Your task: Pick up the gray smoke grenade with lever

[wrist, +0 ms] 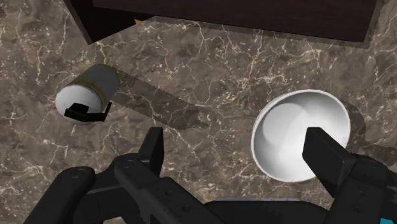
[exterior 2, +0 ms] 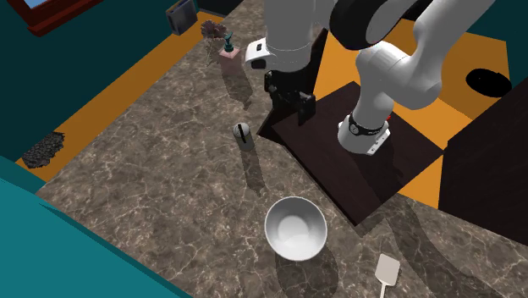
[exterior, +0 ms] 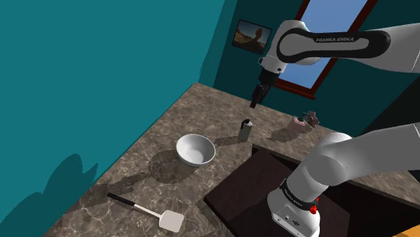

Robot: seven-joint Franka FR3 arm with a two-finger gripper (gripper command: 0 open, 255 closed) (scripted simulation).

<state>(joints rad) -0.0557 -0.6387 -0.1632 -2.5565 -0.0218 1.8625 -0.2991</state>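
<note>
Wrist lens, closest thing: the gripper (wrist: 235, 145). I read its two black fingers (wrist: 153, 149) standing wide apart, with only bare marble-patterned counter (wrist: 210, 70) between them. They grip nothing.

From the shoulder view, I log each item in turn against the gripper:

- spatula (exterior: 151, 213): white blade and dark handle, lying flat on the counter. It is well apart from the gripper and is the farthest item from it.
- bowl (exterior: 195, 149): white, sitting on the counter below the gripper and off to one side. In the wrist view one finger overlaps its rim, but the finger hangs well above it.
- smoke grenade (exterior: 246, 130): standing upright on the counter, almost directly under the gripper, with clear air between its cap and the fingertips. In the wrist view it sits outside the gap, beyond the finger opposite the bowl, and does not touch it. I note a gray-olive body, a yellowish band, a pale cap and a black lever (wrist: 86, 113) folded down one side.
- pot (exterior: 301, 123): small and pinkish with a plant in it, standing on the counter on the side of the gripper away from the bowl.
- stand (exterior: 249, 188): a dark box bordering the counter, with its edge near the grenade.
</note>
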